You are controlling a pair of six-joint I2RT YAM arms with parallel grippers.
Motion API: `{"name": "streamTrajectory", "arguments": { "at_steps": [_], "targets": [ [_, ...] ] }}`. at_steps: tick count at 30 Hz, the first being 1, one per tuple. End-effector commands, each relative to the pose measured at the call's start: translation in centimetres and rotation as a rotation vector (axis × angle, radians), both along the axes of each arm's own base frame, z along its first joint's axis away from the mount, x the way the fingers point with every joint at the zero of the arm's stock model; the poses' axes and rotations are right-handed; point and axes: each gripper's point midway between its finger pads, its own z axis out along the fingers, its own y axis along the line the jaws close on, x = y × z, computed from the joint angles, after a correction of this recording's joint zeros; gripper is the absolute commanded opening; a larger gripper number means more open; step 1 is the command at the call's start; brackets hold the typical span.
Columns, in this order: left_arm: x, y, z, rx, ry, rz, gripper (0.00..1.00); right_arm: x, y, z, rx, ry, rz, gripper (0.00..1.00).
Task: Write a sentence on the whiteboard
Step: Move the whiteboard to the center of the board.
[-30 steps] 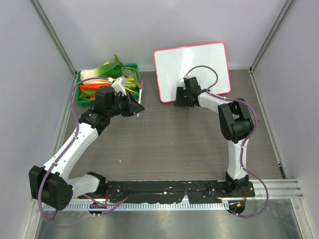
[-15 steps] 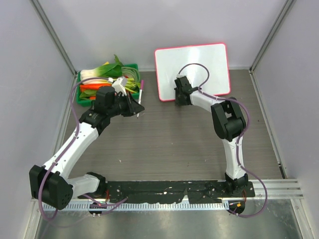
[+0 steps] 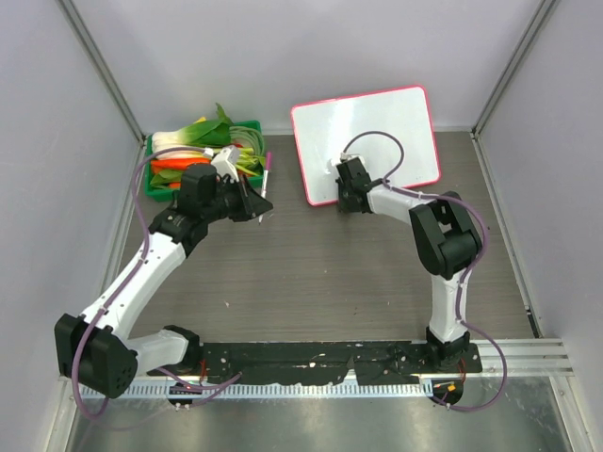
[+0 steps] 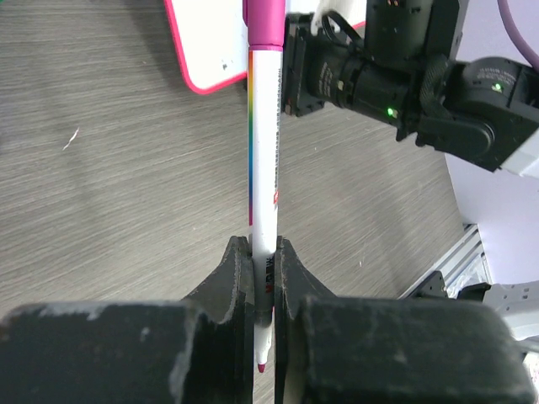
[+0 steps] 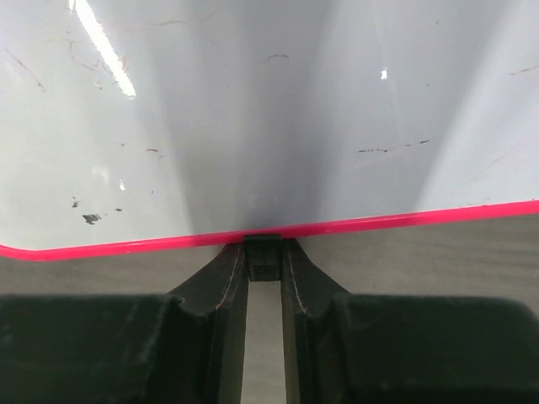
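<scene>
At the far side of the grey wood-grain table [image 3: 311, 282], at about 1 o'clock in your top view, stands the glossy white rectangular whiteboard [image 3: 377, 118] with a rounded pink-red frame. It is turned a little, so its near left corner points toward 7 o'clock. Your right gripper [image 3: 346, 191] is at the near edge of the whiteboard, close to that corner. In the right wrist view its two black fingers [image 5: 223, 282] are almost together. They pinch a small black block [image 5: 264, 259] that sits right under the pink frame, so the right gripper has hold of the whiteboard there. A few tiny dark marks show on the white face. Your left gripper [image 3: 256, 209] is at about 10 o'clock, well apart from the whiteboard. It is squeezed tight on a white marker pen [image 4: 263, 126] with a rainbow stripe and a magenta cap. The capped end points away from the gripper, toward 12 o'clock. Just past it is a green plastic crate [image 3: 250, 123] full of green and orange vegetables.
</scene>
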Motion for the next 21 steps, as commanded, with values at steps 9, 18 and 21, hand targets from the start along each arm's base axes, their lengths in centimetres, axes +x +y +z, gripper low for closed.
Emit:
{"name": "streamTrajectory", "arguments": {
  "at_steps": [9, 18, 21],
  "targets": [
    [-2.5, 0.6, 1.8, -0.073, -0.052, 0.003, 0.0, -12.8, -3.5, 0.2, -0.017, 0.155, -0.057, 0.02],
    [-4.2, 1.4, 2.1, -0.089, -0.065, 0.015, 0.0, -20.8, -3.5, 1.3, 0.014, 0.16, -0.08, 0.01],
    [-4.7, 1.4, 2.3, -0.103, -0.07, 0.014, 0.0, -23.2, -2.4, 0.8, 0.022, 0.176, -0.058, 0.02]
  ]
}}
